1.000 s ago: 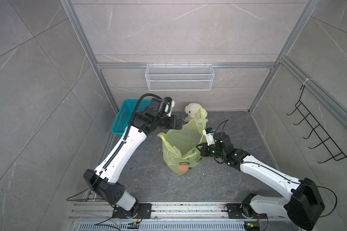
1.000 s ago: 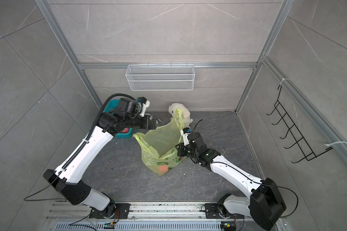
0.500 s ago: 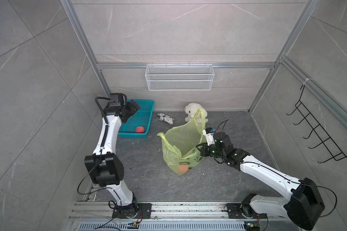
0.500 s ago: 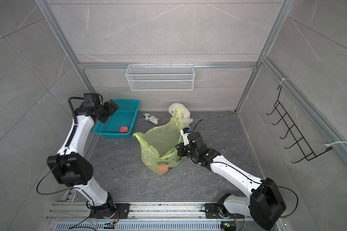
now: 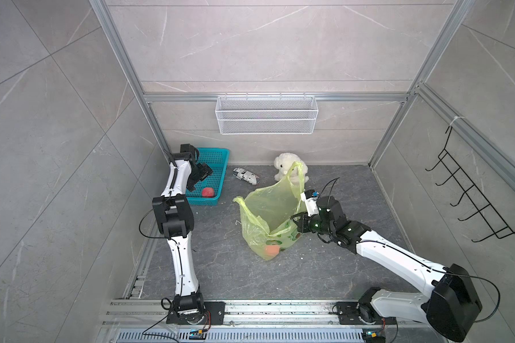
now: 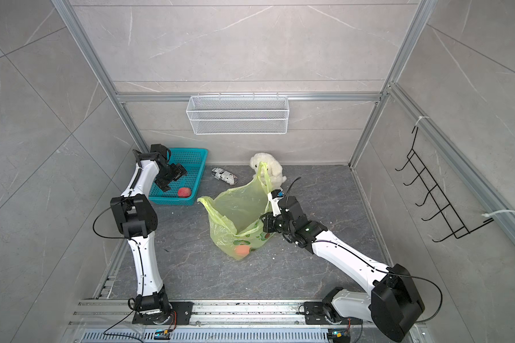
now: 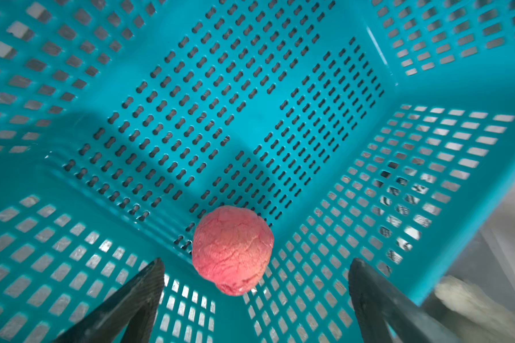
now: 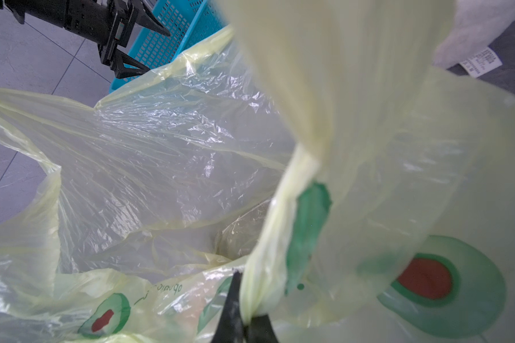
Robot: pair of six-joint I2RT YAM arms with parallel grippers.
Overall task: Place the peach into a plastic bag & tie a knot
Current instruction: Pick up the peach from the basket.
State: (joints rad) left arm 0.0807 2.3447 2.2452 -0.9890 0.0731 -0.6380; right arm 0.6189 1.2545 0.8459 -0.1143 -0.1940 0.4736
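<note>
orange round fruit [image 5: 271,250] lies at the bottom of the thin translucent yellow-green plastic bag [image 5: 265,208], seen through the film. Probably a peach, too blurred to confirm. Bag sits mid dark grey desk [image 5: 220,267], mouth open. Right end effector [image 8: 246,314] is pressed together, pinching the bunched bag rim. Further back, left end effector [image 6: 173,181] is spread wide over the pink-red round peach [image 7: 232,249] in a corner of the teal perforated plastic basket [image 5: 217,166], no contact. White plush toy [image 5: 286,161] at back wall.

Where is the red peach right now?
In both top views the red peach lies in the teal basket at the back left, in its corner nearest the bag, beside the open left claw.
</note>
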